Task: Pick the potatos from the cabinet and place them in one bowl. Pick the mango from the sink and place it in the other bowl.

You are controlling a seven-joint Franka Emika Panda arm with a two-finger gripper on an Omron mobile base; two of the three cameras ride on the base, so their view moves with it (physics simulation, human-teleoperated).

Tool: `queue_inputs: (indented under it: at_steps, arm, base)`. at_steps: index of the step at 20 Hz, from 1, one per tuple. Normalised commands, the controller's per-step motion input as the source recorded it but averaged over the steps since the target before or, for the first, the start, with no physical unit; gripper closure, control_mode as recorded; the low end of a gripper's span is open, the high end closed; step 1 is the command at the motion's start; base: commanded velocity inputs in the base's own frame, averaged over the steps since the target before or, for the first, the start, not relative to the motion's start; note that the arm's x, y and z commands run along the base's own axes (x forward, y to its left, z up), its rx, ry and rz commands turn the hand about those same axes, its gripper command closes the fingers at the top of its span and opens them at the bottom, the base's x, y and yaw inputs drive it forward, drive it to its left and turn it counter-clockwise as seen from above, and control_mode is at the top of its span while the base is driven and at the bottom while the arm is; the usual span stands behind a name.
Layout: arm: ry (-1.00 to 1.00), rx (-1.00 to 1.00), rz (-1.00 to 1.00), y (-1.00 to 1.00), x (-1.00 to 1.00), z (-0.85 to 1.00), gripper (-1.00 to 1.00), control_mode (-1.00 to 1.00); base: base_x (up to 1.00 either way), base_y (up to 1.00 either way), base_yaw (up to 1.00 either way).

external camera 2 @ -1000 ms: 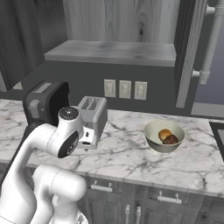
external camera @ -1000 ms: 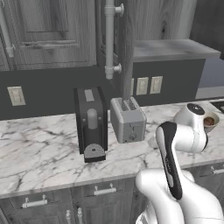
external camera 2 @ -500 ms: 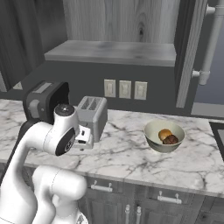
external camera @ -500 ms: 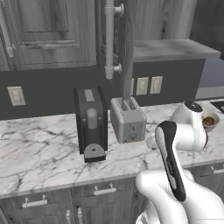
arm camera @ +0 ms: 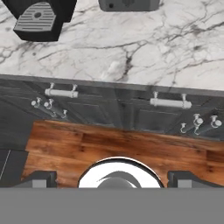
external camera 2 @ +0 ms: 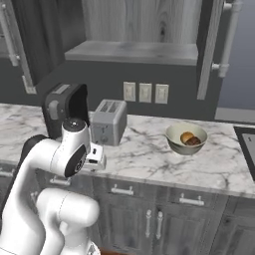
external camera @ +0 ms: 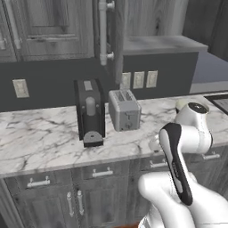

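Right base view: the pale bowl stands on the marble counter at about 3 o'clock from the toaster, well apart from it; two potatos lie inside it, touching, an orange-brown one toward 9 o'clock and a darker brown one toward 3 o'clock, so that the pair's long axis runs roughly parallel to the counter's front edge; each lump alone is too rounded and too small to tell which way it points. Above the counter the cabinet stands open, its pale inner shelf at 12 o'clock from the toaster, its door swung out at 3 o'clock; three wall switches sit on the dark back wall below the shelf. A black coffee machine stands just beside the toaster at its 9 o'clock. The gripper hangs over the counter's front edge, at 6 o'clock from the toaster, and holds nothing. Hand view: the camera looks down past the counter edge at the lower drawers with silver handles and a wooden floor; the two dark fingertips rise far apart at the bottom edge, the fingers spread wide. Left base view: the coffee machine and the toaster stand side by side, and the bowl's rim shows behind the arm's elbow.
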Motion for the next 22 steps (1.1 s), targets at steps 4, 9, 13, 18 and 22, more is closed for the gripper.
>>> queue_inputs:
  at_steps: [4,9,13,18,22]
  arm:
    - [0.00,0.00,0.00,0.00,0.00,0.00,-1.00,1.00]
    - [0.00,0.00,0.00,0.00,0.00,0.00,-1.00,1.00]
    - [0.00,0.00,0.00,0.00,0.00,0.00,-1.00,1.00]
    - [0.00,0.00,0.00,0.00,0.00,0.00,-1.00,1.00]
    - [0.00,0.00,0.00,0.00,0.00,0.00,-1.00,1.00]
  base:
    - [-0.29,-0.09,0.00]
    - [-0.32,-0.37,0.00]
    - [-0.29,-0.64,0.00]
    - [-0.21,-0.65,0.00]
    - [-0.16,-0.61,0.00]
